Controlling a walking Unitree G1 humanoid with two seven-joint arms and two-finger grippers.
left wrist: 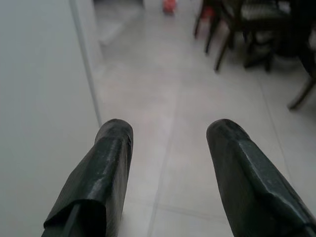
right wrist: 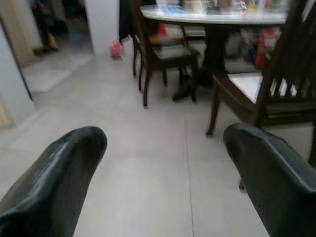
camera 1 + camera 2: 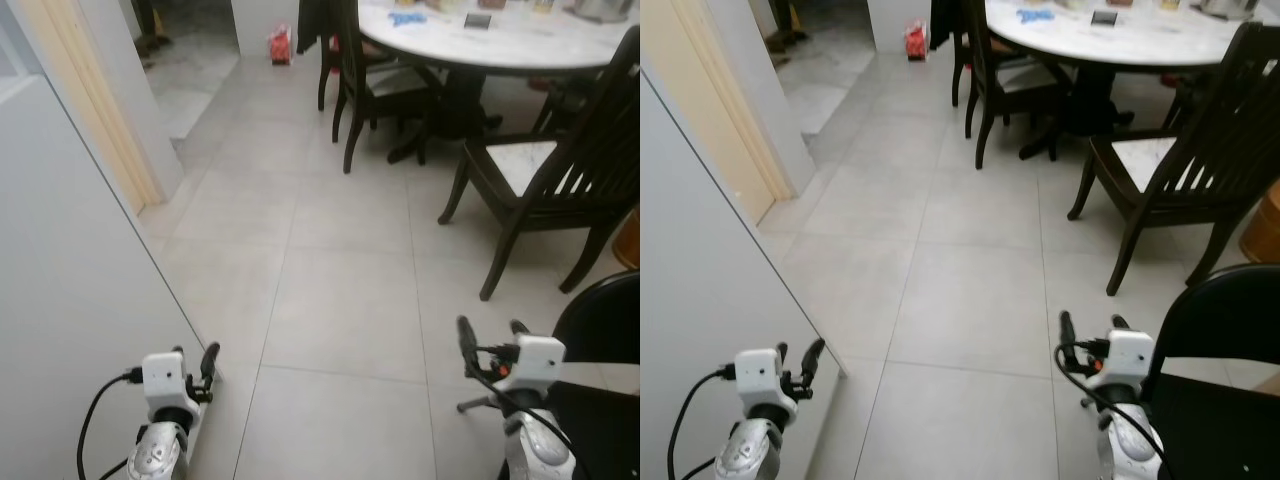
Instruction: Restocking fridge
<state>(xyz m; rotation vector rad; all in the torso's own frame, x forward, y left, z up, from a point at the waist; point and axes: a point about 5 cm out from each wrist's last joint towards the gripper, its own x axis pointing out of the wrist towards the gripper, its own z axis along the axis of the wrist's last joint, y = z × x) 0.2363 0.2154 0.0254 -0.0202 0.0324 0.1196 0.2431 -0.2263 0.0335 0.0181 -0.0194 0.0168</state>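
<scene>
Soft, even indoor light; slightly blurred wrist views.

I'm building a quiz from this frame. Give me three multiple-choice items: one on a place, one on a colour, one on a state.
1. The round table stands:
A. ahead to the right
B. behind the white panel
C. between the pincers

2. The chairs are:
A. white
B. dark brown
C. red

3. The left pincer and right pincer are:
A. shut on a bottle
B. both open, empty
C. one holding a bag

Answers: 1 A, it sits at the upper right; 2 B, dark wood frames; 3 B, bare floor shows between spread fingers.
</scene>
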